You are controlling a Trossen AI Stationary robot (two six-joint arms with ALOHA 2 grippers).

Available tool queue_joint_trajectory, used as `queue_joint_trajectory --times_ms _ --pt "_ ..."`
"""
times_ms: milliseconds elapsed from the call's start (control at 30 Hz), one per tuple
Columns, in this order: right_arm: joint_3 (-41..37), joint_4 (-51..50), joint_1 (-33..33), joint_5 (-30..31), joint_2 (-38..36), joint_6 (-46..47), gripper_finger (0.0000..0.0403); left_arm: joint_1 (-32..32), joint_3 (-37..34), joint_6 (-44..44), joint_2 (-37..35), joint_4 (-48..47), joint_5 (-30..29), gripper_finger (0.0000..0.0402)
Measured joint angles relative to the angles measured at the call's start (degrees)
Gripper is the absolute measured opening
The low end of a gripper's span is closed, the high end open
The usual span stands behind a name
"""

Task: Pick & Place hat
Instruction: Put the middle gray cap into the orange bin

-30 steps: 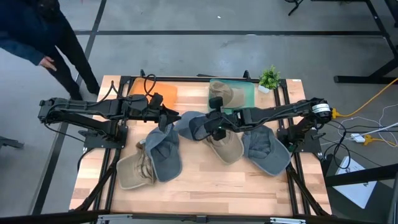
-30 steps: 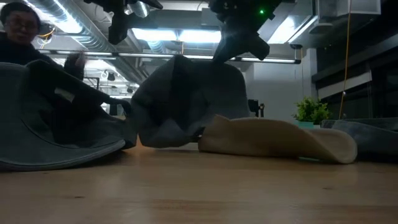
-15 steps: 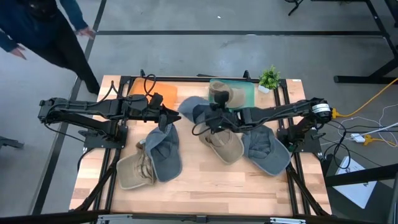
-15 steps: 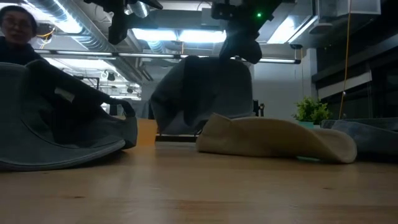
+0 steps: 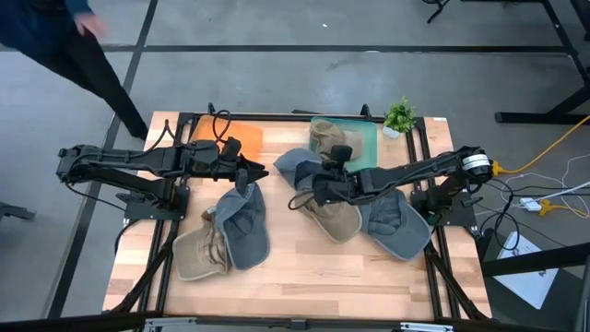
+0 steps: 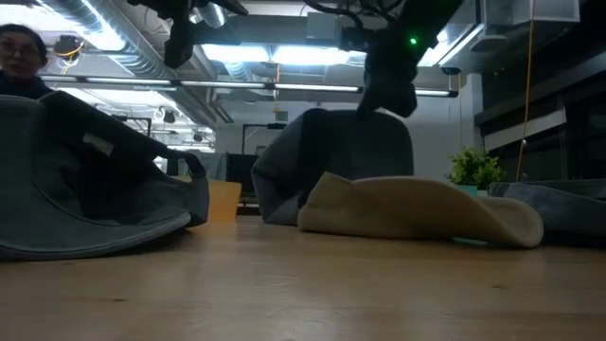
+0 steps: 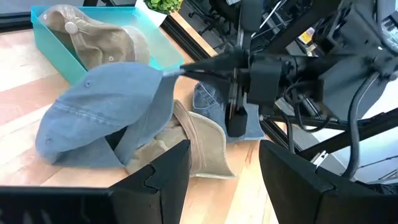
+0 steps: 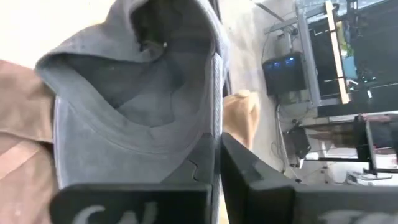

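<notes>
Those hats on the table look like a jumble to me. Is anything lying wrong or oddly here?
Yes. The hats lie in loose heaps: a grey hat upside down over a tan hat, another tan hat overlapping a grey one. Only one tan hat sits in the teal tray. The right claw pinches a blue-grey hat by its edge, crumpled.

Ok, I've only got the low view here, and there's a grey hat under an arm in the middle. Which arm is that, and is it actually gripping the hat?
Observer: It's the right arm. Its wrist view shows the right end effector shut on the rim of the blue-grey hat.
Operator: Is there a bin anywhere near it?
Observer: Yes. From above, a teal bin sits just beyond the hat, and a tan hat already lies in it.
Operator: And the left arm?
Observer: The left end effector is open and holds nothing. It sits beside the held hat.
</notes>
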Motion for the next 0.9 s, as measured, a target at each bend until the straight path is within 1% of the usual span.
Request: queue_joint_trajectory --times_ms 100,233,467,533,633,767,833,900 --pt "-2.5 1.6 1.6 -0.9 0.0 4.3 0.0012 0.0 0.0 0.0 0.0 0.0 0.0 0.0184" --pt "-3.5 2.1 3.6 -2.8 0.0 9.3 0.0015 0.0 0.0 0.0 0.0 0.0 0.0 0.0184" --pt "-3.5 2.9 5.1 -7.9 -0.1 15.8 0.0049 0.0 0.0 0.0 0.0 0.0 0.0 0.0184" --pt "-3.5 2.9 5.2 -8.1 -0.1 17.1 0.0051 0.0 0.0 0.1 0.0 0.0 0.0 0.0184" --pt "-3.5 3.0 5.1 -7.2 -0.1 16.4 0.004 0.0 0.0 0.1 0.0 0.0 0.0 0.0184" --pt "-3.6 4.8 5.1 -5.8 -0.1 12.1 0.0011 0.0 0.0 -1.2 0.0 0.0 0.1 0.0184" --pt "-3.6 5.8 5.1 -5.8 -0.1 10.4 0.0014 0.0 0.0 -2.7 0.0 0.0 1.3 0.0184" --pt "-3.6 6.2 5.1 -6.1 -0.1 9.6 0.0027 -0.1 0.0 -2.5 0.6 0.4 5.0 0.0184"
